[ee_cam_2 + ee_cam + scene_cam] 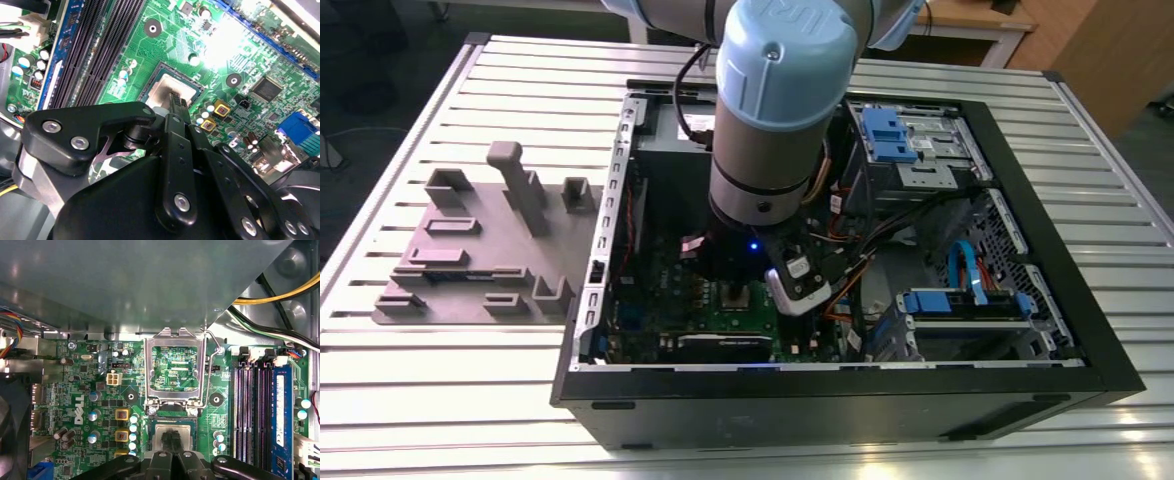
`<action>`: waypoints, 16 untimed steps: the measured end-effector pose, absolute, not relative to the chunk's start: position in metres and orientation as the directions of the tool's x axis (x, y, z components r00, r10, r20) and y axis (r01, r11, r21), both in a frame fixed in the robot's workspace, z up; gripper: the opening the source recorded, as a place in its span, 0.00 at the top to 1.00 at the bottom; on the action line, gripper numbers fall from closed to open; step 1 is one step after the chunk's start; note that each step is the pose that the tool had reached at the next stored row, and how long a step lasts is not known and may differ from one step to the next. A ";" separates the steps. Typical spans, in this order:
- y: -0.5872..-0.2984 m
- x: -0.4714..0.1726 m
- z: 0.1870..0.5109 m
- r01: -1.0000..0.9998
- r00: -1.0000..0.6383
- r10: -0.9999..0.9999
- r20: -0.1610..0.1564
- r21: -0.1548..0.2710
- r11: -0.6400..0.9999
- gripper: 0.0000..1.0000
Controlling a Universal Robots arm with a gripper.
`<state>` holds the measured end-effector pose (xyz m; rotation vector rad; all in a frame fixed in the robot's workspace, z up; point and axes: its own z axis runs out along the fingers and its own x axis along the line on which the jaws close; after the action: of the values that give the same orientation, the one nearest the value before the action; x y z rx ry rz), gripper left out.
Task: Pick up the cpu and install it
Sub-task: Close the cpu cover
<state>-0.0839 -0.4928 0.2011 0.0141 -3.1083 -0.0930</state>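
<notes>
The cpu (186, 434) is a silver-grey square lying flat in the socket of the green motherboard (85, 390), under the raised socket frame (173, 368). In both wrist views my gripper (172, 439) comes down on the middle of the chip, its two black fingers (163, 458) drawn together at the tip. The cpu (161, 91) shows a pale top, with the gripper (177, 102) pressed on it. In the exterior view the arm reaches down into the open computer case (854, 385), and the gripper (738, 296) sits low over the board.
Black memory slots (254, 410) and a blue one run beside the socket. Cables (280, 295) and the case's metal wall (125, 290) stand close above. Drive bays with blue clips (907, 140) fill the case's far side. A grey fixture (480, 250) lies on the slatted table at the exterior view's left.
</notes>
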 end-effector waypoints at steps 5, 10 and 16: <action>-0.493 -0.084 0.201 -0.008 -0.999 -0.010 0.032 0.060 0.998 0.90; -0.493 -0.084 0.202 -0.008 -0.999 -0.010 0.032 0.060 0.998 0.90; -0.493 -0.084 0.223 -0.008 -0.999 -0.010 0.032 0.060 0.998 0.90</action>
<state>-0.0842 -0.4928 0.2231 0.0139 -3.1080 -0.0930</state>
